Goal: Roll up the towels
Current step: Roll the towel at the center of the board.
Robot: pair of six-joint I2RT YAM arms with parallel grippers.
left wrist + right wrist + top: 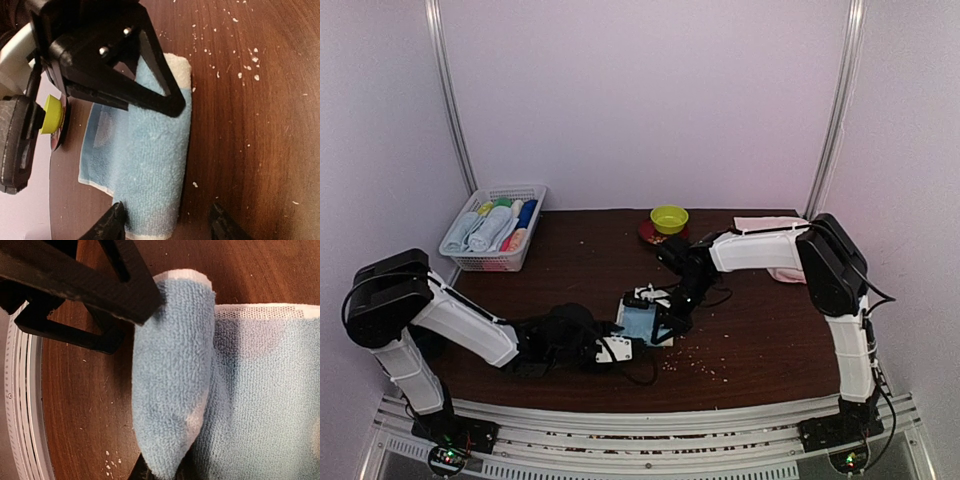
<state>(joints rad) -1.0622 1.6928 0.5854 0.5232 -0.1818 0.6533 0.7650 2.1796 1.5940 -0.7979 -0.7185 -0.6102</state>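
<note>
The dark wooden surface (760, 350) carries everything, and both arms reach in over its middle so they can work one cloth from opposite ends. At the back left corner the white mesh basket (470, 262) holds several rolled cloths, which is probably where finished rolls go. The pink towel (765, 222) lies at the back right, partly hidden under the right arm and well apart from the work. By my reading it waits its turn.

The blue towel (642, 322) lies at the centre of the surface. One long side is wound into a fat roll (172, 150) and the rest lies flat (105, 150) beside it, so you are roughly midway through this one.

Your right tool (668, 318) is clenched on the far end of the roll. In its own wrist view the cloth tapers down into the pinch, which keeps that end from unwinding. Your left tool (170, 227) is released, with one finger (115, 222) against the towel's near edge and the other (225, 225) standing off on bare wood. It straddles the near end of the roll without clamping it, placed to take hold so both ends can turn together.

A yellow-green bowl (669, 217) stands at the back on a red mat, clear of the work. Pale crumbs (250, 55) dot the wood beside the roll.
</note>
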